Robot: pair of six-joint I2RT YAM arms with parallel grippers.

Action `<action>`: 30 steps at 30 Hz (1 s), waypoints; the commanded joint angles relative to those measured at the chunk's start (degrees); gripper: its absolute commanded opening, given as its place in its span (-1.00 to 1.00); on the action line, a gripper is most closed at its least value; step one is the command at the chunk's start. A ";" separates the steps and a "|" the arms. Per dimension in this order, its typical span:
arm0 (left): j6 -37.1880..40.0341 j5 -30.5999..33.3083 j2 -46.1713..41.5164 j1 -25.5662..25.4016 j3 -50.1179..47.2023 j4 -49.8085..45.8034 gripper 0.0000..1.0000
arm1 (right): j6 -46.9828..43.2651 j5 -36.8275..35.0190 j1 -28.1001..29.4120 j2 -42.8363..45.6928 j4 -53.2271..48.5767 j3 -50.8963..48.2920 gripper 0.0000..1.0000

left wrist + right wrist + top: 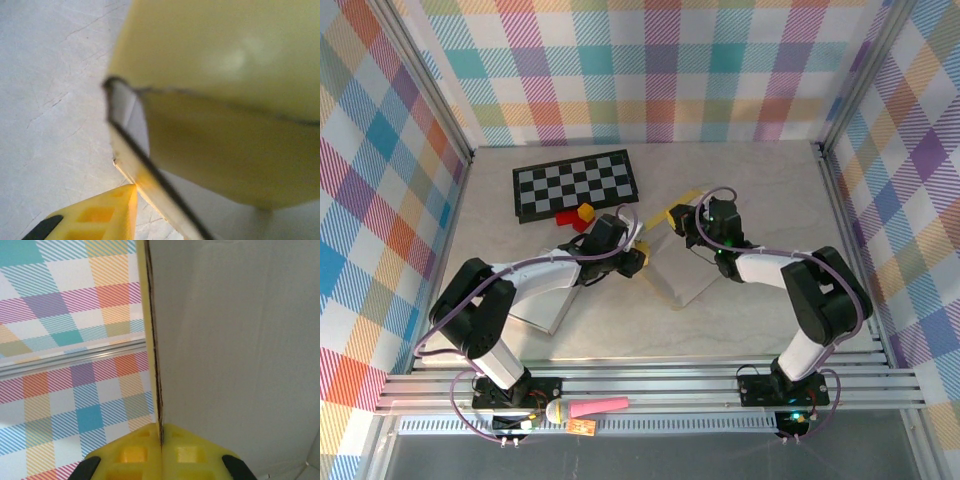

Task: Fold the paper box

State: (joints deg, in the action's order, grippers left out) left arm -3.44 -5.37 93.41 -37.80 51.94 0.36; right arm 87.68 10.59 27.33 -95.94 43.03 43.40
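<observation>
You are mid-fold on the flat yellow-and-white cardboard paper box [682, 282], which lies near the middle of the pale bench [780, 200] with part of it lifted off the surface. Your right pincer [161, 442], at the box's 12 o'clock edge, is pressed together on the thin rim of a raised panel, yellow face on one side and white on the other. Your left pincer [638, 256] sits at the box's 9 o'clock against another flap; you cannot tell whether it pinches that flap or only touches it. By my judgement the next move calls for a steady right grip while the left swings its flap up along the crease — slowly, so the card does not buckle.
</observation>
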 commanded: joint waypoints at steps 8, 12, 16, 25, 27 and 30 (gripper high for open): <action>-4.67 5.18 1.61 -1.52 -0.78 5.32 -0.40 | -4.82 2.57 0.61 -7.48 19.30 -3.93 -1.00; -6.58 7.56 1.59 -2.09 -1.23 5.89 -0.38 | -7.19 3.03 0.62 -7.90 19.12 -4.82 -1.00; -9.10 10.01 1.67 -2.54 -1.82 7.19 -0.36 | -6.74 2.95 0.56 -9.37 22.29 -6.65 -1.00; -11.34 13.26 3.35 -4.36 0.51 7.07 -0.45 | -6.77 2.38 0.83 -9.36 21.16 -6.86 -1.00; -12.13 14.74 3.70 -4.72 1.14 6.64 -0.49 | -6.80 1.99 1.08 -9.19 20.81 -6.66 -1.00; -13.96 16.42 4.39 -5.24 1.97 6.32 -0.51 | -7.34 0.92 1.95 -8.83 20.18 -6.56 -1.00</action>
State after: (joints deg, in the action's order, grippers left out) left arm -14.76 8.01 96.36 -42.50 51.77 5.08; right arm 81.97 10.46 27.57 -104.16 65.58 37.91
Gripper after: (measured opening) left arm 0.247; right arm 0.065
